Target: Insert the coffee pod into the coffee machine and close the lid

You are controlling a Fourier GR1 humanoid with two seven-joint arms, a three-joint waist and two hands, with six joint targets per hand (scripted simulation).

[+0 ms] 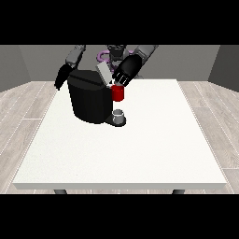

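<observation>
My hand at the view's right (127,69) hangs over the coffee machine (91,97) on the worktop (154,140), beside the raised lid (103,73); I cannot tell how my fingers lie. I see no pod. Next, I judge, the lid needs pressing down.

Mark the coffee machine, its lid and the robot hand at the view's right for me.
coffee machine (89,103): front view, on its black body.
lid (103,73): front view, on the raised grey flap.
robot hand at the view's right (127,70): front view, on its back, above a red thing at the machine.
</observation>
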